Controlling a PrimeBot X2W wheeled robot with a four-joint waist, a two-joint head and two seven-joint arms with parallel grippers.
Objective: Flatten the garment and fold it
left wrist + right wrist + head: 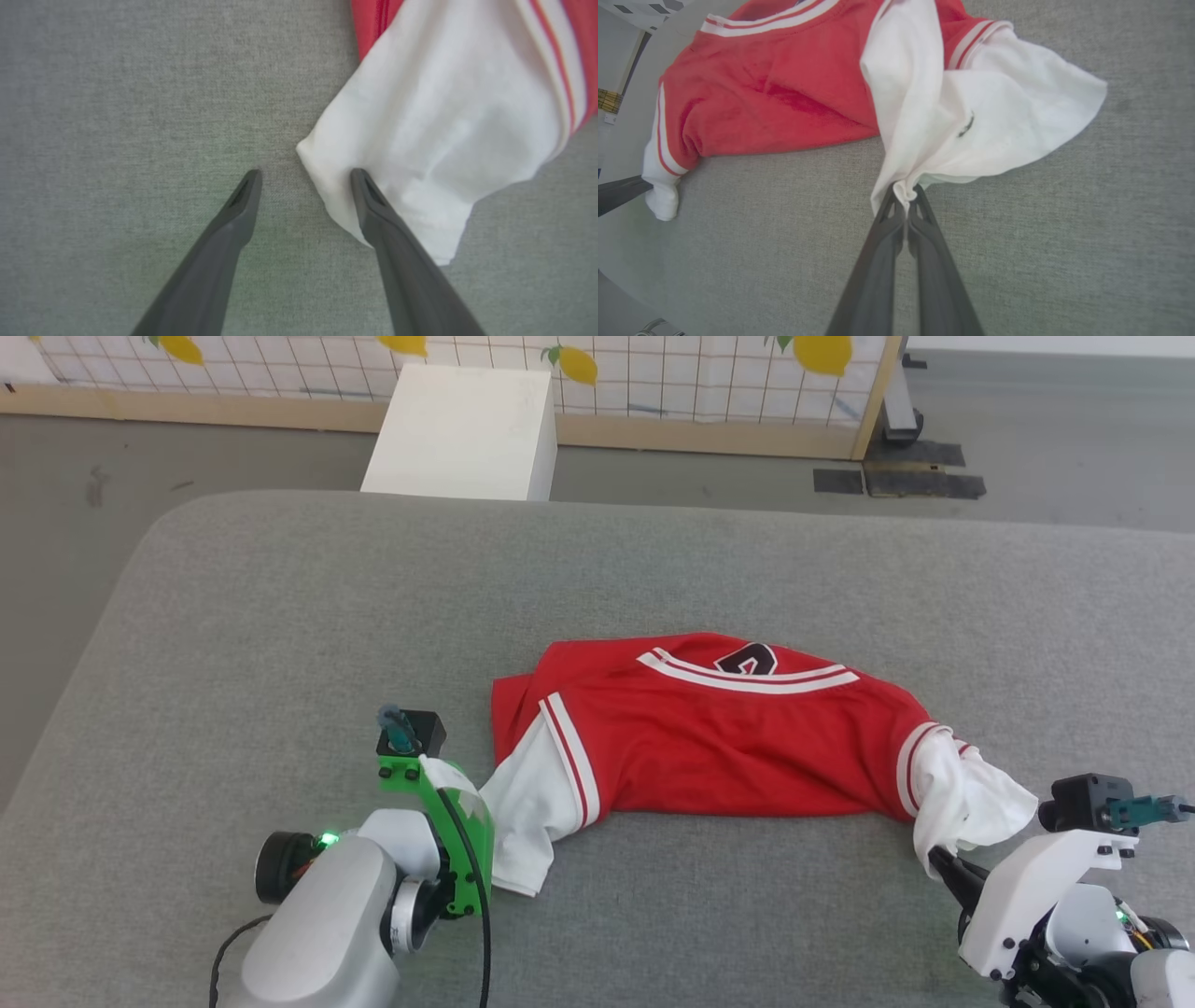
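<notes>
Left fingers (233, 224) apart at 1 garment (728, 747) sleeve, right fingers (882, 242) clamped on the other.

Staged test room: lemon-print partition (653, 373), white box (462, 429), grey floor (187, 448).

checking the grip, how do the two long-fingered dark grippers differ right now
The left gripper stands open; the right gripper is shut. The left holds nothing, one finger over the red jersey's left white sleeve; the right pinches its right white sleeve. Both sit low over grey fabric.

Grey table (280, 616), white box (462, 429), lemon-print screen (653, 373)
</notes>
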